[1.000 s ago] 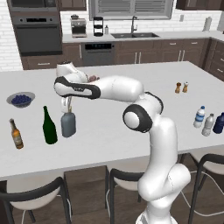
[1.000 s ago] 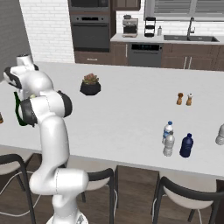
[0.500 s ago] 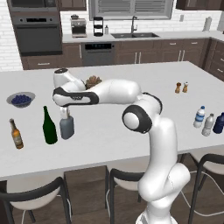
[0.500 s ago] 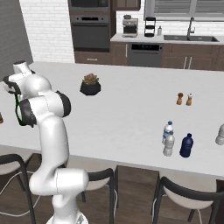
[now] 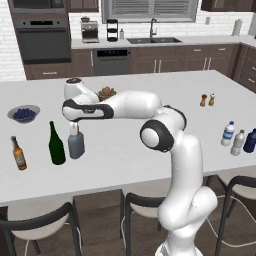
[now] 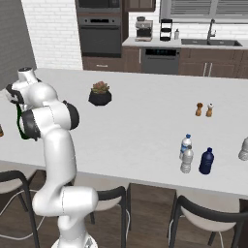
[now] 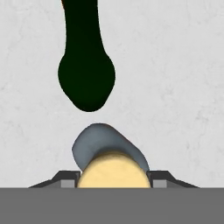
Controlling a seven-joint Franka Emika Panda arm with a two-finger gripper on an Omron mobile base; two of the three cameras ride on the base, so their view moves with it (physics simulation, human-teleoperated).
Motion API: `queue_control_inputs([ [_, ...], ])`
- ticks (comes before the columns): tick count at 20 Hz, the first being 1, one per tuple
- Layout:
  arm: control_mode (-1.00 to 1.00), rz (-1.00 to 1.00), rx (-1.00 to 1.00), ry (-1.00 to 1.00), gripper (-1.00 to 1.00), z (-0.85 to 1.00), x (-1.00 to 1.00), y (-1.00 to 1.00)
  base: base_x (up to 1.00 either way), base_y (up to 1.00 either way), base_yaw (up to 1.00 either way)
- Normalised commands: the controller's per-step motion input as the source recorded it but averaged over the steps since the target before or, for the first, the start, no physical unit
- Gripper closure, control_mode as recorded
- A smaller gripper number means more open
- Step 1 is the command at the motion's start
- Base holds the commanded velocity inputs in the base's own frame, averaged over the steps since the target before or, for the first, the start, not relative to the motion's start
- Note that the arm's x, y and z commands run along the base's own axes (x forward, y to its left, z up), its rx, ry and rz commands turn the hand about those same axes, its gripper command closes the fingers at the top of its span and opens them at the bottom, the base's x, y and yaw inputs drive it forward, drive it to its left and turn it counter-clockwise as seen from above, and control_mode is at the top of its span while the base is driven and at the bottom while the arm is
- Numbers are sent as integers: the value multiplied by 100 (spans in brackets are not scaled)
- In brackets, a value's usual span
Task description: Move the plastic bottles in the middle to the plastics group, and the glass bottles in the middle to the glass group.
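My gripper (image 5: 75, 126) is shut on the tan stopper (image 7: 114, 170) of the squat grey-blue glass bottle (image 5: 76, 145), which stands upright on the counter. The bottle is close to the right of the tall dark green wine bottle (image 5: 56, 145); from the hand the wine bottle (image 7: 87, 74) lies just beyond the grey bottle (image 7: 101, 144). The brown beer bottle (image 5: 19, 154) stands further left. Two small clear plastic bottles (image 5: 228, 133) (image 5: 238, 143) stand beside the dark blue bottle (image 5: 250, 140) at the counter's right end, also in the right base view (image 6: 185, 144) (image 6: 187, 160) (image 6: 207, 161).
A bowl of blueberries (image 5: 23, 113) sits behind the glass group. A potted plant (image 5: 106, 92) stands behind the arm. Salt and pepper shakers (image 5: 203, 100) are at the far right. Bar stools (image 5: 37, 225) line the near counter edge.
The gripper has sunk onto the stopper of the grey bottle, which already stood beside the green wine bottle and has only shifted slightly. Nothing else has moved.
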Motion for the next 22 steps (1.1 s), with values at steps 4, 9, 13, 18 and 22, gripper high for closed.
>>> queue_control_inputs([
  [4,-100,0,3,0,100,0,0,0,0,0,0],
  [9,-100,0,0,2,100,0,0,1,0,0,0],
  [13,-100,0,0,1,-100,0,0,0,0,0,0],
  [18,-100,0,0,0,-100,0,0,0,0,0,0],
  [22,-100,0,0,-1,-100,0,-2,0,0,0,0],
])
